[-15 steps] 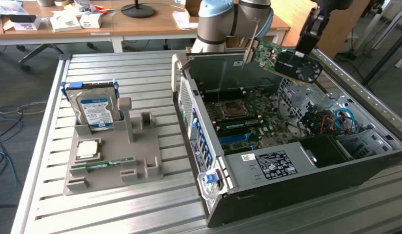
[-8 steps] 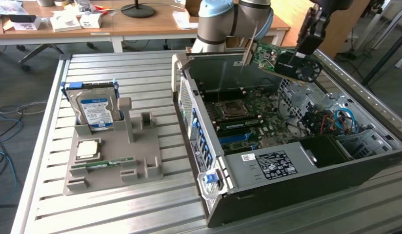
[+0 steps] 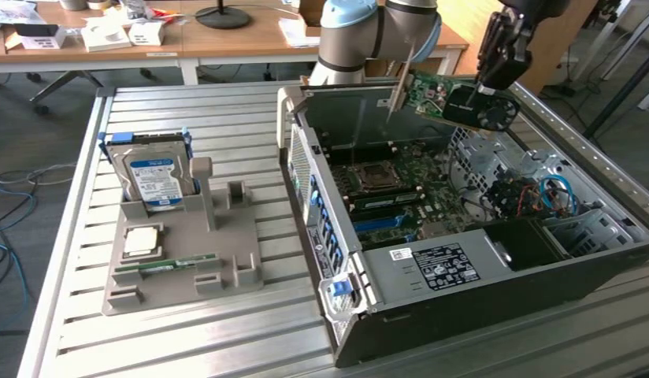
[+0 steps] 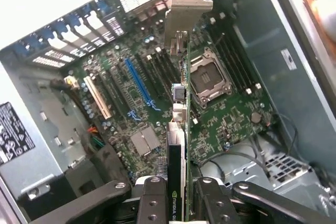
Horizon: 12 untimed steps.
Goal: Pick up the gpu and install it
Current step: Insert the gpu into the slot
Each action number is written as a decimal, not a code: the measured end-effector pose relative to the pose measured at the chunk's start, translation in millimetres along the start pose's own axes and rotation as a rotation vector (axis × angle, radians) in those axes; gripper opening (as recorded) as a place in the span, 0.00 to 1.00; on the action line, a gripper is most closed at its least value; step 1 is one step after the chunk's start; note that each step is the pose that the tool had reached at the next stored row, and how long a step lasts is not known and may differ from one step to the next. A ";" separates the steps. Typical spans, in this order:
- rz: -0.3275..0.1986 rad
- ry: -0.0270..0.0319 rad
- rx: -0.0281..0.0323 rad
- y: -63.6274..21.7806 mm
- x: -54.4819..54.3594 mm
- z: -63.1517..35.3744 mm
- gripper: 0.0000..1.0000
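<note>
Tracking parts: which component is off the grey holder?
The gpu, held by the gripper above the case; hard drive, processor and memory stick sit on the holder.

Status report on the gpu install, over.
Jaws shut on gpu, card held in air over open case. Not yet seated. Blue slot on board looks unobstructed.

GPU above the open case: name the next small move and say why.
Probably shift sideways to line the gpu up over the long blue slot: the gripper holds it clear above the motherboard, and in the wrist view its edge appears beside that slot, not over it.
</note>
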<state>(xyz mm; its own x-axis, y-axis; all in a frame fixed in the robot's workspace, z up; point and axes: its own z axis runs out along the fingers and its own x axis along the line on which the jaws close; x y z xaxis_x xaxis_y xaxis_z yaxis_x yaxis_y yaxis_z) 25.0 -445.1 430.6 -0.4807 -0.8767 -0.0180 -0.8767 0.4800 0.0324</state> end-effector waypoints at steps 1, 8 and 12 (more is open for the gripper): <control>-0.016 0.0005 -0.0003 0.0 0.0 0.1 0.26; -0.126 0.0040 -0.0023 0.0 0.0 1.1 0.26; -0.190 0.0062 -0.0034 0.0 0.0 1.6 0.26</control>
<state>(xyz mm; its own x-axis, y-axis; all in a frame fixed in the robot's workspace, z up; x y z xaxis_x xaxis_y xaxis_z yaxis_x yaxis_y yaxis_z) 25.0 -445.1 429.0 -0.3067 -0.9516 -0.0180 -0.9515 0.3060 0.0323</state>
